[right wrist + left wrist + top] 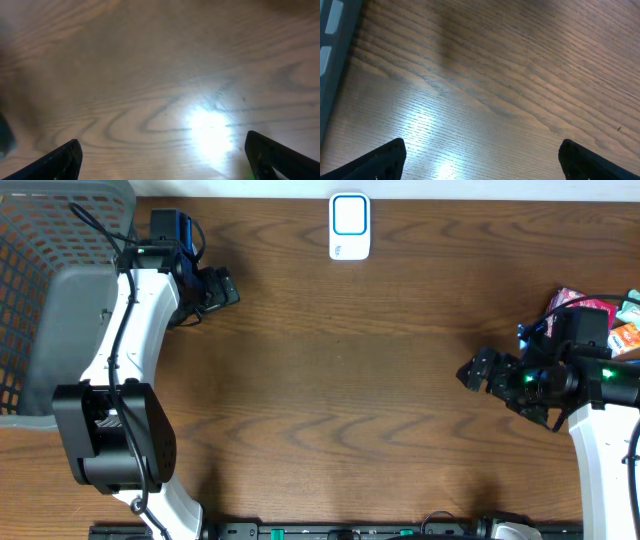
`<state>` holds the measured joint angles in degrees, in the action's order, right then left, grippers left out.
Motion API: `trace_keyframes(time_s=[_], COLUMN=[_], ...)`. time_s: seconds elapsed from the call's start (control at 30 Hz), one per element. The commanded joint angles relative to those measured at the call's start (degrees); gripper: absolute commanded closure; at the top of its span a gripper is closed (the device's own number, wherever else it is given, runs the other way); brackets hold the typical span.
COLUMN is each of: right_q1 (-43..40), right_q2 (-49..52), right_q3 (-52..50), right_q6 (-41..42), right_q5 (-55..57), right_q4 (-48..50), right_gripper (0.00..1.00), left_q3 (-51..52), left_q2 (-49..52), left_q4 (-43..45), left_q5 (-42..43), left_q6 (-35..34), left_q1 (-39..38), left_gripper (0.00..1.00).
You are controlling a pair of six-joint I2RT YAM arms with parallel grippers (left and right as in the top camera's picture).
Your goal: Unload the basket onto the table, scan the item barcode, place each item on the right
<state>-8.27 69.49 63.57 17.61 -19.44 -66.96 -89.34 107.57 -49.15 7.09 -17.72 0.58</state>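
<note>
Packets (572, 299) lie at the table (350, 380) edge on the right, print too small to read; scanner (349, 226) sits far-centre. Left gripper (218, 288) and right gripper (474, 370) both gape wide, holding nothing.

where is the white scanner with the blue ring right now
Overhead view: the white blue-ringed scanner lies at the wooden table's far edge, mid-width, between the grey basket and colourful packets.
</note>
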Motion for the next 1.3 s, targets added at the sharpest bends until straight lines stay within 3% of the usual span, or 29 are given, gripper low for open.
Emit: trace_keyframes(time_s=[0.0, 0.23, 0.43, 0.7, 0.9, 1.1, 1.27], right_q1=[1.0, 9.0, 16.2, 16.2, 16.1, 15.0, 14.7], right_q2=[-0.2, -6.0, -26.5, -46.8, -60.1, -66.3, -67.9], right_q3=[-0.6, -10.8, -30.4, -41.9, -52.5, -62.7, -63.3], right_q6=[0.5, -11.0, -17.9, -17.9, -17.9, -17.4, -17.5], right_q5=[-3.4, -6.2, -5.2, -0.2, 6.2, 6.3, 7.6], right_q4=[2.3, 22.2, 44.0, 46.5, 57.2, 69.1, 69.0], right_gripper=[0.01, 0.01, 0.01, 0.01, 0.01, 0.01, 0.01], left_q3=[-0.1, -0.1, -0.1, -0.1, -0.1, -0.1, -0.1], left_q2=[0.2, 0.2, 0.2, 0.2, 0.2, 0.2, 0.2], left_q4=[-0.3, -0.3, -0.3, -0.3, -0.3, -0.3, -0.3], left_q5=[-0.9, -0.9, -0.9, -0.9, -0.9, -0.9, -0.9], left_q6=[0.5, 0.5, 0.5, 0.5, 0.5, 0.5, 0.5], left_q1=[0.0, 0.0, 0.0, 0.0, 0.0, 0.0, 0.0], left_gripper=[0.02, 0.02, 0.02, 0.02, 0.02, 0.02, 0.02])
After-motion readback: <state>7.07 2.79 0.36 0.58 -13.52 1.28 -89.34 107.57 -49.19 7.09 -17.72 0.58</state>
